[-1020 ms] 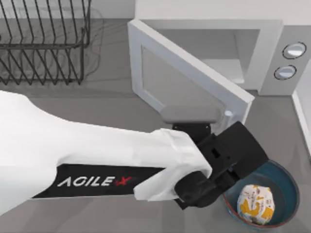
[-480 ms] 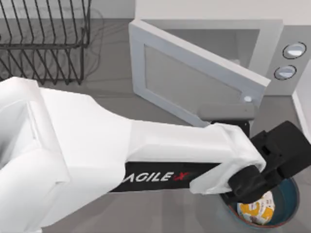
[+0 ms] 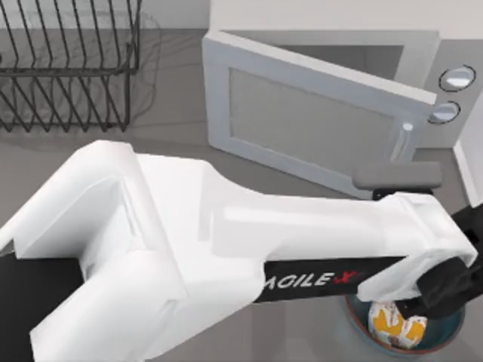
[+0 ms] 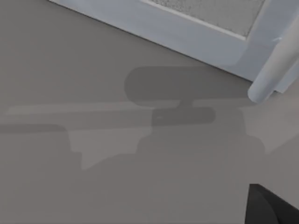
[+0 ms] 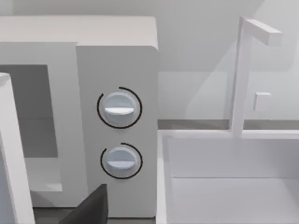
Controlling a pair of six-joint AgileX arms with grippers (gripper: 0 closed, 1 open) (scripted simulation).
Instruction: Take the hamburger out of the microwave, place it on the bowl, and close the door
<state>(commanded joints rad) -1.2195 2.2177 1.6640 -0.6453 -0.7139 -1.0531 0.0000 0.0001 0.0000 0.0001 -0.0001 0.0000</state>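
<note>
Reaching across the tabletop (image 3: 173, 128) from the near left corner toward the right edge, the left arm is stretching its white forearm in front of the microwave (image 3: 423, 45). The left gripper (image 3: 453, 283) is hanging just above the bowl (image 3: 361, 326); I am not managing to make out whether it is parted or clamped, as just its black wrist block is showing from above. It is not touching anything that can be seen.

The hamburger (image 3: 398, 329) is lying inside the bowl, which is sitting at the near right corner of the tabletop, partly under the arm.

The door (image 3: 309, 124) is standing ajar at a slant, its hinge side toward the left and its free side angling toward the knobs (image 3: 456, 78). The handle (image 3: 406, 140) is standing just beside the lower knob. In the left wrist view the handle is showing as a pale bar.

The right gripper (image 5: 88, 209) is facing the knob panel of the microwave, a dark sliver of it showing; its state is not making itself plain. A white sink (image 5: 233, 186) is standing beside the microwave, and a wire dish rack (image 3: 68, 68) is occupying the far left corner.
</note>
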